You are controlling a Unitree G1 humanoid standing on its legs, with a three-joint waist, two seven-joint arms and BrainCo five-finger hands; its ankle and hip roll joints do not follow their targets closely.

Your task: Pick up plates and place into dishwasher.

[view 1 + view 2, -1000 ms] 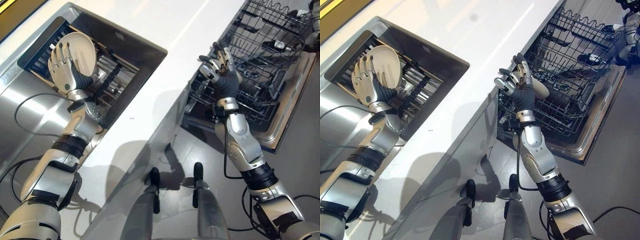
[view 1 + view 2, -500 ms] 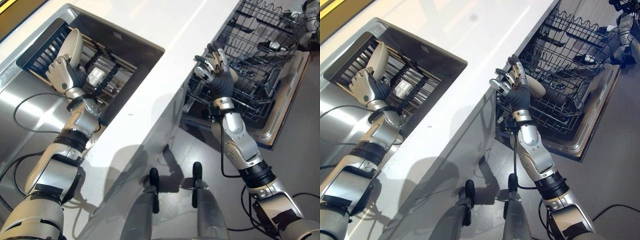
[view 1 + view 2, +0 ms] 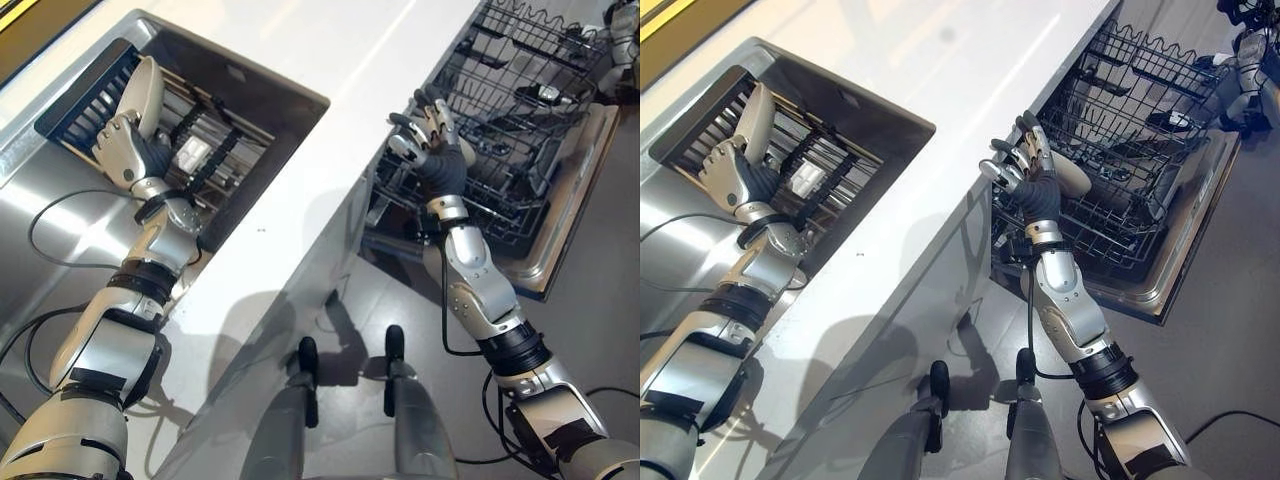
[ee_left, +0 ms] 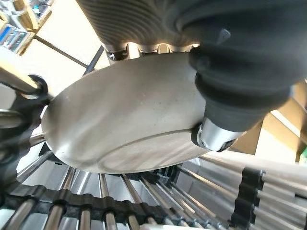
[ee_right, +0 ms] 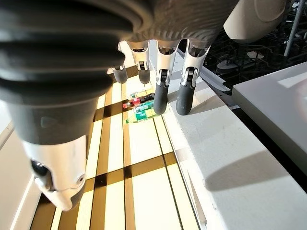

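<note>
My left hand [image 3: 122,150] is clenched on a cream plate [image 3: 143,92]: in my left wrist view the thumb [image 4: 225,120] presses one face of the plate [image 4: 124,124] near its rim while the fingers are curled over the far edge. The plate stands tilted on its edge, between my thumb and fingers, inside the sink [image 3: 250,150] sunk into the steel-and-white table [image 3: 330,60]. Under the plate runs a drying rack [image 4: 96,201] of metal rods held by dark ribbed bars, and beside my palm a small white item [image 3: 193,152] lies on those rods; I cannot tell what it is. Beyond the plate, at the sink's far corner, lies a dark blue slatted mat [image 3: 90,95]. My right hand [image 3: 428,135] hangs released, its fingers [image 5: 188,91] straight and spread and grasping nothing, above the near rim of the dishwasher's pulled-out wire basket [image 3: 520,110]. Just past that hand a second cream plate [image 3: 1072,176] sits in the basket's near corner, close to my fingers, though I cannot tell if they touch. Farther out in the basket lie a few dark pieces among the wires, too small to name. The white table edge [image 5: 268,96] runs beside my right palm, well apart from the plate in my left.
</note>
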